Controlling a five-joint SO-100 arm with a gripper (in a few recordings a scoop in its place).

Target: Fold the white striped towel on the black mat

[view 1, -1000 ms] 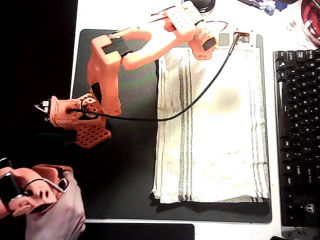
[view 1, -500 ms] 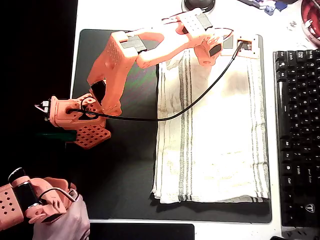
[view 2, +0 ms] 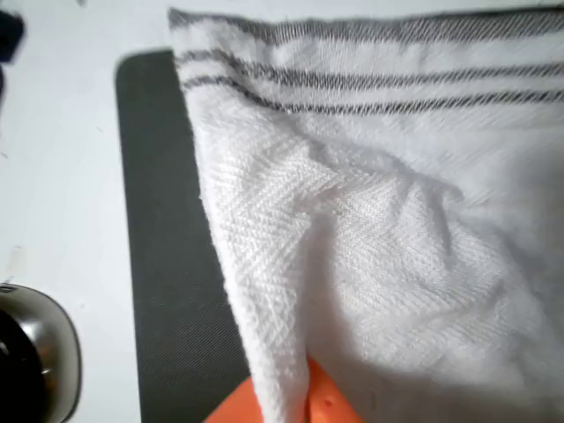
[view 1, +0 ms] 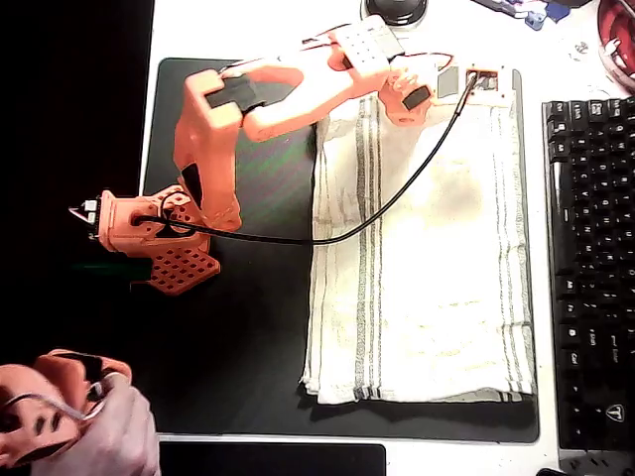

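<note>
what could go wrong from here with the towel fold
The claw sits at the top edge of the white striped towel, and the wrist view shows cloth draped over an orange finger; whether it is truly pinched is unclear, so the edge may slip out. The black cable lies across the towel and might snag or drag the fold.

The overhead view is lit evenly and brightly from above, and the towel is slightly washed out at its centre. A thin, soft shadow is cast on the mat along the towel's lower edge. The left side of that frame is lost in near-black. In the wrist view, the towel weave is rendered sharply, while the lower left corner is blurred.
</note>
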